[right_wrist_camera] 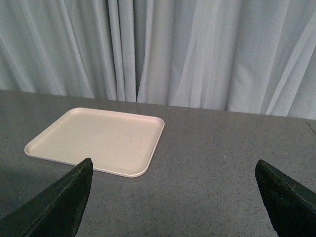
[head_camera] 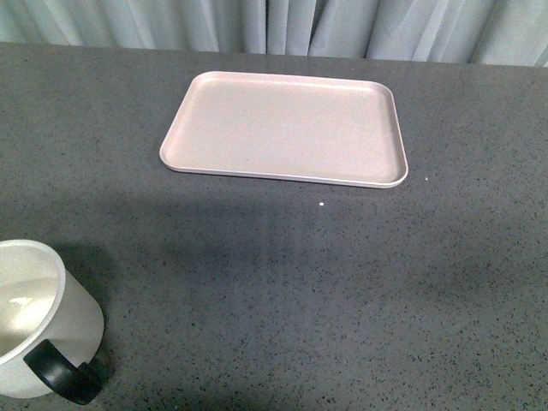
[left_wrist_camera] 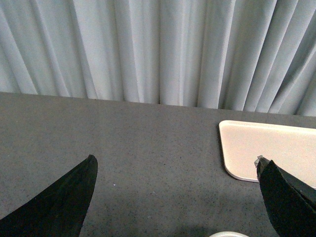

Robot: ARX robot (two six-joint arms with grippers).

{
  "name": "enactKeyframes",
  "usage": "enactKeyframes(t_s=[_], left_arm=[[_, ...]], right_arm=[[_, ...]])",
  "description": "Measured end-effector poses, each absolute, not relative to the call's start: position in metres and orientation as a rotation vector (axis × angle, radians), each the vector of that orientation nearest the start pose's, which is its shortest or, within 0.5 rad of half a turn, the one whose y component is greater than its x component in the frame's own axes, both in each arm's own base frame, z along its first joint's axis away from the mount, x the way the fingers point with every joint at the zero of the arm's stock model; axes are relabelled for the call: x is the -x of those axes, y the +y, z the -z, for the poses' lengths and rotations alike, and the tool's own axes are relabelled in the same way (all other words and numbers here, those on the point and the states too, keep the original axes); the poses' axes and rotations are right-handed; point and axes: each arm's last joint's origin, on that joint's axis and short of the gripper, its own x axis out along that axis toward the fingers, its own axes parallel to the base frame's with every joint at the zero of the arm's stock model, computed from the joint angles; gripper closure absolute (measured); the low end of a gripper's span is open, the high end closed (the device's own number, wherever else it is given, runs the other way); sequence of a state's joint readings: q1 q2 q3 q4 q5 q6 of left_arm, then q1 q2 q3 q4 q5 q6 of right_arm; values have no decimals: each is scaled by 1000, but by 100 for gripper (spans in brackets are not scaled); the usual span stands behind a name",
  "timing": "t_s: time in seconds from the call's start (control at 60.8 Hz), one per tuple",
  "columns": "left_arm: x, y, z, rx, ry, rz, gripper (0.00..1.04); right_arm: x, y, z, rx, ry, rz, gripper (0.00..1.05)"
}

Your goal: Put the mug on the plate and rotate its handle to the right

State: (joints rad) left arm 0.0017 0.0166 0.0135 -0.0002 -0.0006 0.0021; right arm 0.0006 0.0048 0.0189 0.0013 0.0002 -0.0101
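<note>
Dark grey table [head_camera: 342,282], speckled w/ fine light flecks, matte; fills most of front view. Broad soft shadow across middle band, darker twd near-left. Tiny white speck [head_camera: 320,204] on surface, approx centre. Pale grey-white curtain [head_camera: 282,26] along far edge, full width, vertical pleats, hem meeting tabletop. Both wrist views: same curtain as backdrop, folds irregular, semi-sheer in places.
</note>
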Motion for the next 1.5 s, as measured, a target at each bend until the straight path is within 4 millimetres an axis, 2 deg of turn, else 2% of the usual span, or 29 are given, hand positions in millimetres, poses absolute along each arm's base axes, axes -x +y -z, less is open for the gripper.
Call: enactKeyframes(t_s=[0.214,0.263,0.346,0.412,0.51,0.675,0.872,1.202,1.498], left_arm=[[-98,0,-166,2,14,9,9],[-98,-2,-167,85,193,96,9],[-101,-8,-178,227,515,135,9],[-109,-10,-186,256,609,123,9],[-128,-11,-194,241,641,107,9],[-156,-18,-174,179,763,123,9],[-177,-22,-152,137,856,134,9],[-190,-22,-131,102,940,118,9],[-194,-27,-121,86,967,122,9]], right_arm=[[-97,0,-170,10,-15,0,9],[-97,0,-170,10,-15,0,9],[-97,0,-170,10,-15,-1,9],[-97,0,-170,10,-15,0,9],[-97,0,-170,10,-15,0,9],[-97,0,-170,10,-15,0,9],[-97,0,-170,10,-15,0,9],[-97,0,-170,10,-15,0,9],[-97,0,-170,10,-15,0,9]])
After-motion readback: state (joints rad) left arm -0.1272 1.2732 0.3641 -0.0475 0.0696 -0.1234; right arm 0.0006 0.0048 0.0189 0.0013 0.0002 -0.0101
